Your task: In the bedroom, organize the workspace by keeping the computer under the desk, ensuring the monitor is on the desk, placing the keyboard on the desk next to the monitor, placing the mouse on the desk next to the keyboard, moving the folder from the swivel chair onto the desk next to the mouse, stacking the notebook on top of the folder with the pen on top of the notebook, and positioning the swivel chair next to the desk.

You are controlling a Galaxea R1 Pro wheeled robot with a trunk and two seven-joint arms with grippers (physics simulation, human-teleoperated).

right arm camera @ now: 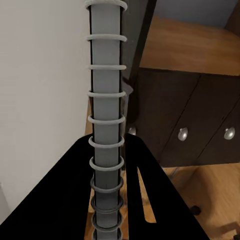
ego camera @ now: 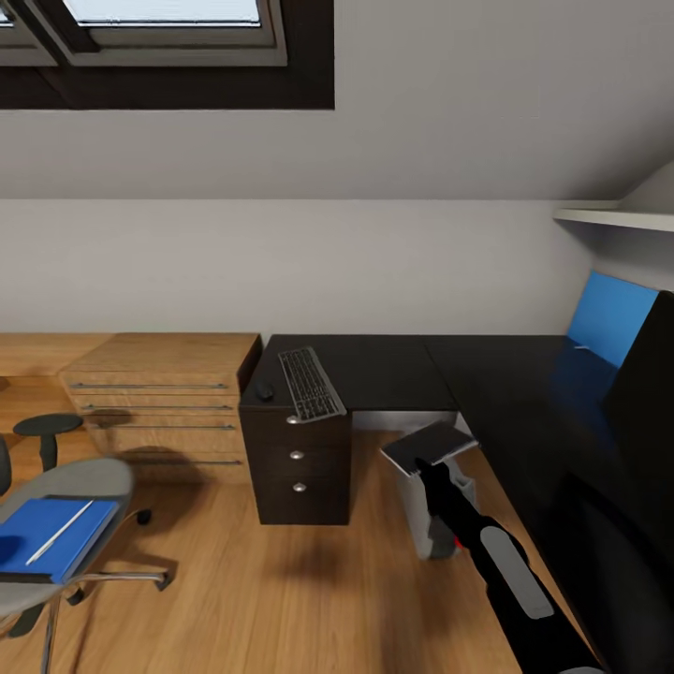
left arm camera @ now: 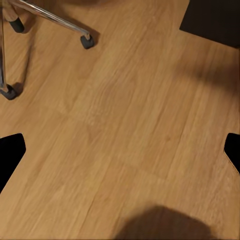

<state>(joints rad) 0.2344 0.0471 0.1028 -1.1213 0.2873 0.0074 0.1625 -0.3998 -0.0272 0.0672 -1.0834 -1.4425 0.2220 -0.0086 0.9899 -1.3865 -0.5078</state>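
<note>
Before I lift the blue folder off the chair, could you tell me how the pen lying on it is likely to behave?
The pen is slim and lies loose on the folder, so it will probably roll or slide off if the folder tilts. It looks light, so even a small nudge may shift it.

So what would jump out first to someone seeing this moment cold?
Probably the right claw, shut on a grey spiral notebook held up beside the black desk. Next, the bright blue folder with a pen across it on the chair at lower left, and the keyboard overhanging the desk's front edge.
</note>
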